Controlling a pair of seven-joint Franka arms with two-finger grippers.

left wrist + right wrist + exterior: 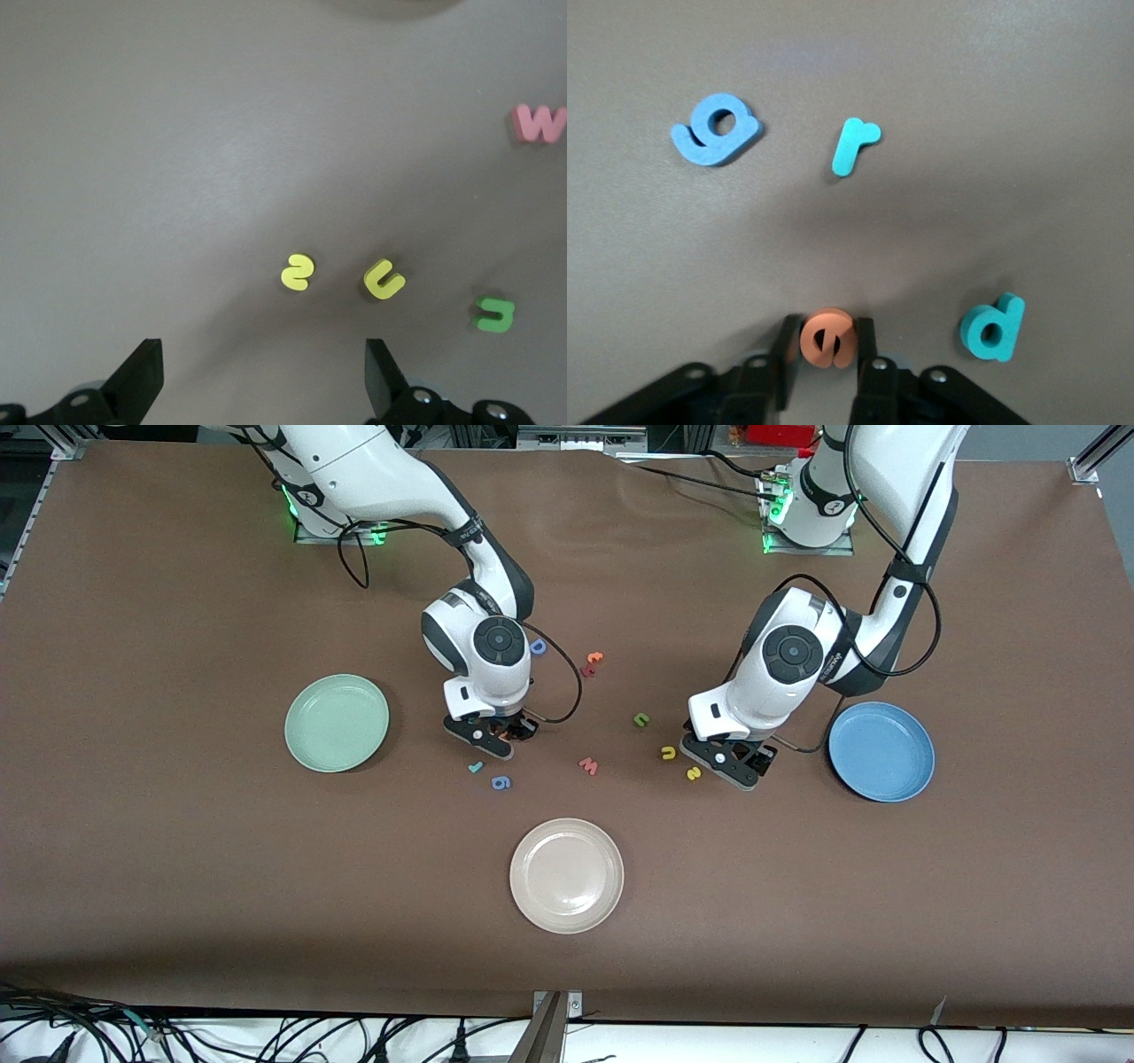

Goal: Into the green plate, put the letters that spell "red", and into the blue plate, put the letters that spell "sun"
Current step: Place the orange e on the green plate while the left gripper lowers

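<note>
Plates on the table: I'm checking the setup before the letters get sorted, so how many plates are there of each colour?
green plate: 1
blue plate: 1
cream-white plate: 1
Total: 3 plates

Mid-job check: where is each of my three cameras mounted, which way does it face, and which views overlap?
Front view: high, facing the robots; shows both arms, green plate, blue plate.
Left wrist view: on the left arm, looking down past the open left gripper at yellow s, yellow u.
Right wrist view: looking down; right gripper closed on the orange e, near teal r.
Shared: front view also shows the s.
</note>
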